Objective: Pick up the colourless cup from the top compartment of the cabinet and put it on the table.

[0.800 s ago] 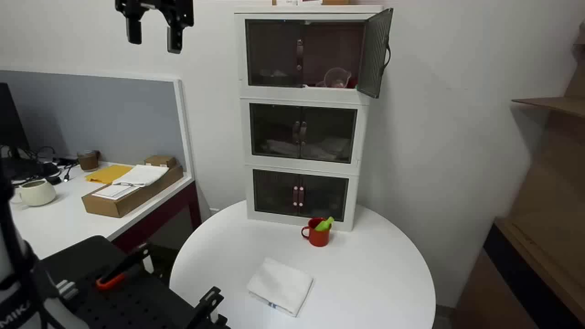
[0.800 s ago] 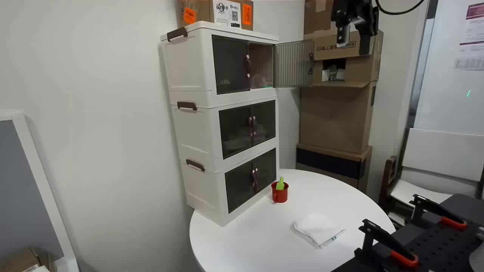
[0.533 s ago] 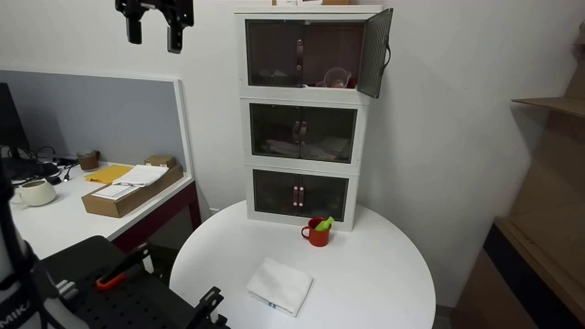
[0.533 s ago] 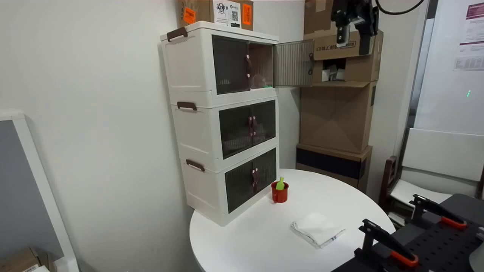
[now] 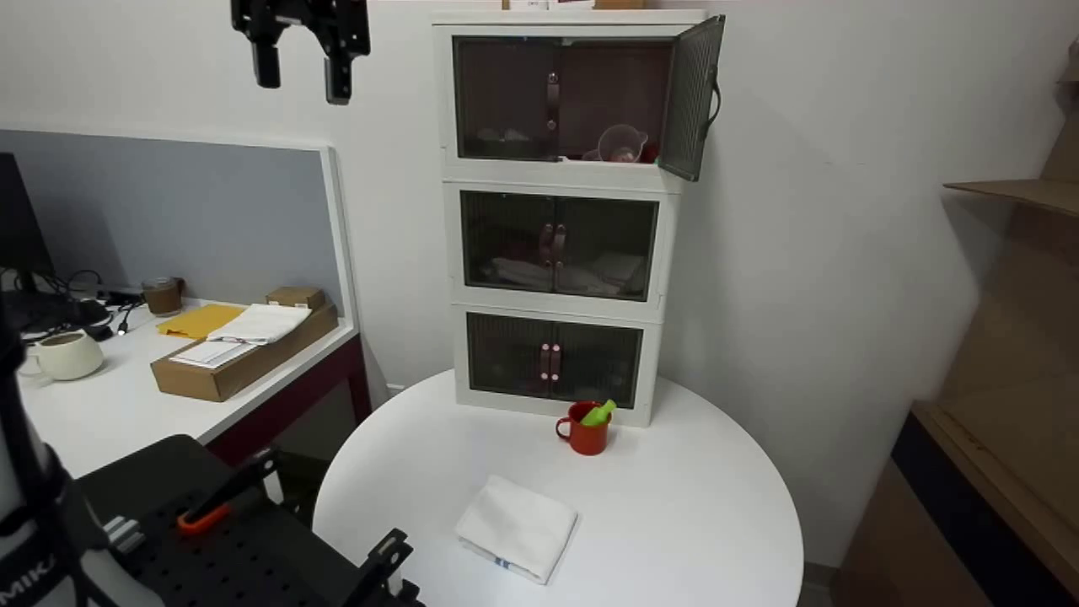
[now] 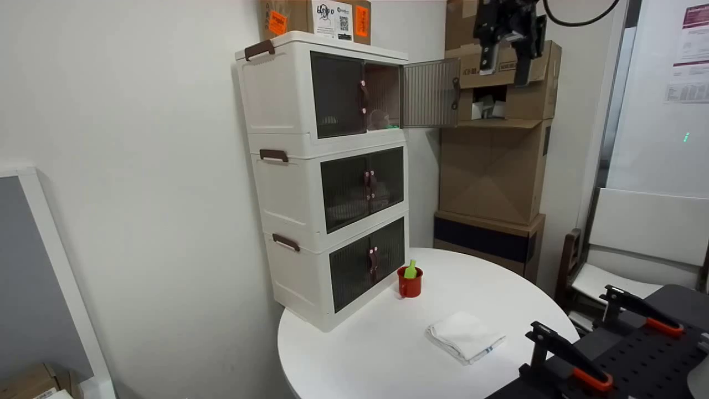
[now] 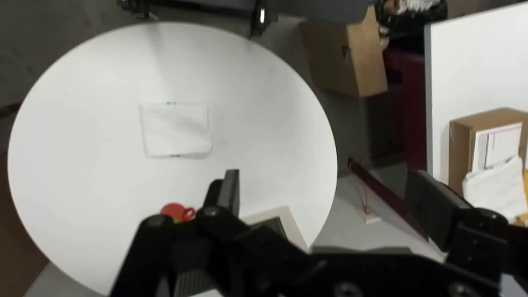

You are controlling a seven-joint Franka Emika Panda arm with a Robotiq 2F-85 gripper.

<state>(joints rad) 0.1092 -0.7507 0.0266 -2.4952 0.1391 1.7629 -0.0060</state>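
The colourless cup [image 5: 622, 143] is a round see-through shape at the right of the top compartment [image 5: 582, 172]. It also shows faintly in an exterior view [image 6: 379, 119]; I cannot tell whether it stands or lies. The right door [image 5: 693, 97] of that compartment is swung open; the left door [image 5: 506, 97] is shut. The cabinet [image 6: 291, 191] stands on the round white table [image 5: 674, 514]. My gripper [image 5: 303, 91] is open and empty, high up and apart from the cabinet. In the wrist view its spread jaws [image 7: 328, 185] show above the table; the cup is out of view there.
A red mug [image 5: 588, 432] with a green item stands before the cabinet. A folded white cloth [image 5: 518, 527] lies on the table. Small red and green things sit beside the cup. Cardboard boxes [image 6: 487, 177] stand behind the open door. A desk [image 5: 126, 405] stands beside the table.
My gripper has moved a little toward the cabinet and slightly lower. Its jaws stay open. The cup, doors and mug have not moved.
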